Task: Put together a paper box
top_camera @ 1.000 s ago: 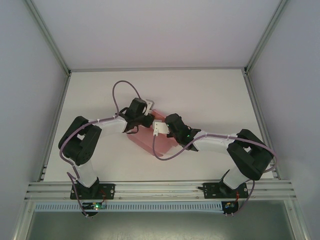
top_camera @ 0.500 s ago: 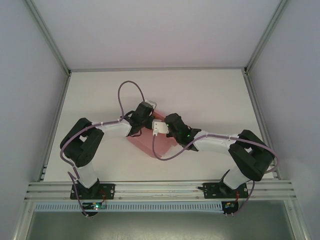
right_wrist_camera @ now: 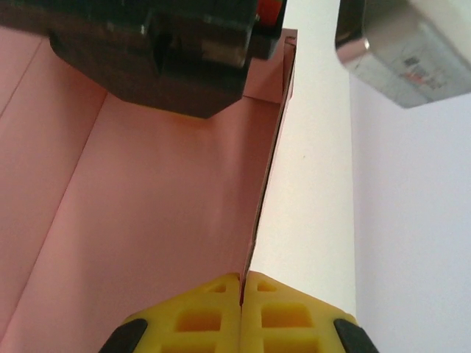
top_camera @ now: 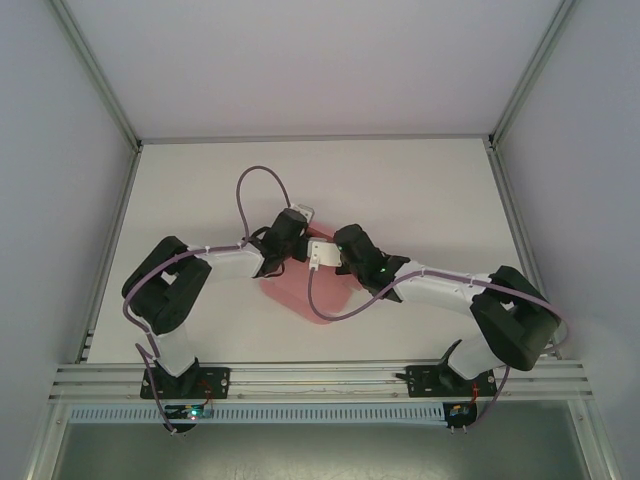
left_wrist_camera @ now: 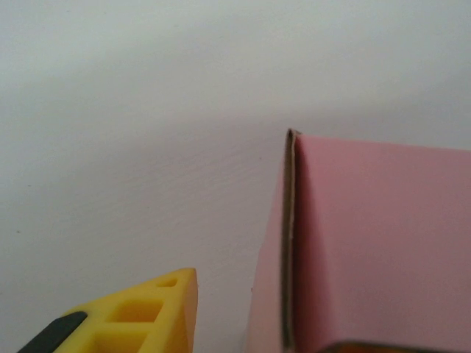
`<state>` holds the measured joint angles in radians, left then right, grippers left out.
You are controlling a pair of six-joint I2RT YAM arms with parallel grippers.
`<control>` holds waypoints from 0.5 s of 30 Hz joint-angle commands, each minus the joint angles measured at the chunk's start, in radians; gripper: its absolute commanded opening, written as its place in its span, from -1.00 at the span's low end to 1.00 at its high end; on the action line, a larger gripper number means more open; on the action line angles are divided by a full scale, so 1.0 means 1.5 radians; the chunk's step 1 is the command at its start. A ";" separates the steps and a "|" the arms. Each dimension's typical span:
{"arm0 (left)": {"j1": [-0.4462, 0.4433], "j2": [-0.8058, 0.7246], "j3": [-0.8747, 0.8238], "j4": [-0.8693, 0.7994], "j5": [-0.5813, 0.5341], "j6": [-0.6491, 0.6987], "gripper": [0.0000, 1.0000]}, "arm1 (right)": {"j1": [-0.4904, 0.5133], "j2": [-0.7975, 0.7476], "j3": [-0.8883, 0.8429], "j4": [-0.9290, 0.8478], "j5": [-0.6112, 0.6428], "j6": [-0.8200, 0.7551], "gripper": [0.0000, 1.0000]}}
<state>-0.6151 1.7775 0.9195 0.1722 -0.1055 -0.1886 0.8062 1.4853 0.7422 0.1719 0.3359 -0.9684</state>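
In the middle of the table sits the paper box. It looks like light, bendy card that creases easily, so hold it by an edge. The right gripper pinches one wall's edge tight; the left gripper is partly open.

Left arm and right arm have black joints, white links, purple cables, yellow tool fingertips.
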 commanded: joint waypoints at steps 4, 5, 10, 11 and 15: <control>0.026 -0.047 -0.021 -0.022 0.037 -0.014 -0.30 | -0.005 -0.015 -0.016 -0.067 -0.034 0.010 -1.00; 0.026 -0.056 -0.024 -0.024 0.044 -0.016 -0.29 | -0.005 -0.015 -0.016 -0.067 -0.033 0.011 -1.00; 0.026 -0.099 -0.033 -0.031 0.085 -0.030 -0.06 | -0.006 -0.016 -0.014 -0.067 -0.029 0.010 -1.00; 0.026 -0.104 -0.035 -0.030 0.089 -0.033 -0.03 | -0.005 -0.016 -0.014 -0.067 -0.030 0.010 -1.00; 0.026 -0.102 -0.031 -0.037 0.086 -0.038 -0.03 | -0.003 -0.016 -0.014 -0.063 -0.025 0.010 -1.00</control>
<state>-0.5869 1.6306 0.8768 0.1352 0.0124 -0.2222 0.8021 1.4719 0.7418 0.1413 0.3122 -0.9627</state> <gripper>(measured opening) 0.483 0.050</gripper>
